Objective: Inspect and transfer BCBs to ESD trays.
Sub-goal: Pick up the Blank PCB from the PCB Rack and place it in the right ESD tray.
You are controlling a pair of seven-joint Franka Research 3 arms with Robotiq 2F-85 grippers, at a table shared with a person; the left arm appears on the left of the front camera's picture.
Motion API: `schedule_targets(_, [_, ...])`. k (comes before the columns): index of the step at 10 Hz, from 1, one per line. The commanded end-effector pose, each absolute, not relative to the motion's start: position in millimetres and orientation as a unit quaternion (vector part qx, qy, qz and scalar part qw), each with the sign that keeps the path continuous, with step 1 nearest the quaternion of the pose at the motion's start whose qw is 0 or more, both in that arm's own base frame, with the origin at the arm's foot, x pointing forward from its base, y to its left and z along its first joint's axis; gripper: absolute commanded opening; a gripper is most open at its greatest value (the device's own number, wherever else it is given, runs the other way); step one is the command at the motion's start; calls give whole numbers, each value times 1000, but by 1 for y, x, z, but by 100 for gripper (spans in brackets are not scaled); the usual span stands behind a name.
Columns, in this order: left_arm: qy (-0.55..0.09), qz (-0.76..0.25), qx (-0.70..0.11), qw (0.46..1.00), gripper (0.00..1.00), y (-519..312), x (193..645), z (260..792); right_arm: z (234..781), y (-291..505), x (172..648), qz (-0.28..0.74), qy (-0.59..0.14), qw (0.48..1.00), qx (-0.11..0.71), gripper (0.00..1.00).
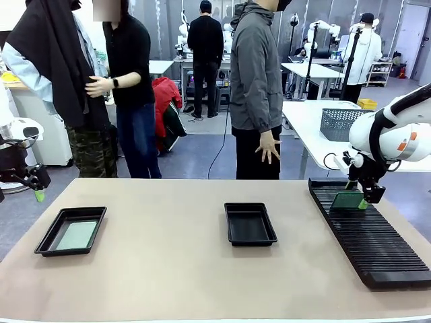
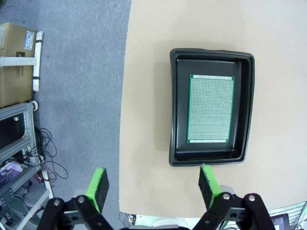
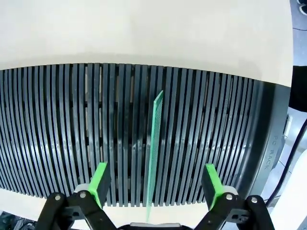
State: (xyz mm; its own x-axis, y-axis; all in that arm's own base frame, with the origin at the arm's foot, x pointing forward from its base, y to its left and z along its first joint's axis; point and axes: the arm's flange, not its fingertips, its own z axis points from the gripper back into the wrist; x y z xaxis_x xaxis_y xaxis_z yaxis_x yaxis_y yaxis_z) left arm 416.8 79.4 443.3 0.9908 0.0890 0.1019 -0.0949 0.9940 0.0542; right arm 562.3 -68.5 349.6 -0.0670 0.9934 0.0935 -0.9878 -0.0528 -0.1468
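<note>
At the far end of the rack [image 1: 377,242], your right end effector [image 3: 156,175] stands released astride an upright BCB [image 3: 155,143]: pick-up looks in hand, so close squarely and lift straight.

Left-edge tray [image 1: 46,237] holds a board [image 1: 76,235]; second tray [image 1: 232,233] sits at the centre of the bench [image 1: 168,276]; right-edge rack [image 1: 380,252] holds an upright board [image 1: 346,200].

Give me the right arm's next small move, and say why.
Probably close the right gripper on the thin green circuit board: it stands on edge in the long black ribbed rack, between the open green pads, and the middle shallow black tray is empty.
</note>
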Motion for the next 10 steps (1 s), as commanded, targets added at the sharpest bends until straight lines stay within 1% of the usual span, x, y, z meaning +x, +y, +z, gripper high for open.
schedule_targets(1, [-51,46,30,997,100,79,418,442,350,-69,561,725,-86,683,-17,100])
schedule_targets(6, [-51,46,30,997,100,79,418,442,350,-67,563,724,-83,684,-18,100])
schedule_targets(7, [-51,46,30,997,100,79,418,442,349,-66,564,721,-78,688,-23,94])
schedule_targets(8, [-51,46,30,997,100,79,418,442,349,-66,564,720,-78,689,-27,93])
schedule_targets(9, [-51,46,30,997,100,79,418,442,350,-65,563,720,-81,689,-34,86])
schedule_targets(10, [-51,46,30,997,100,79,418,442,351,-66,563,721,-83,687,-37,84])
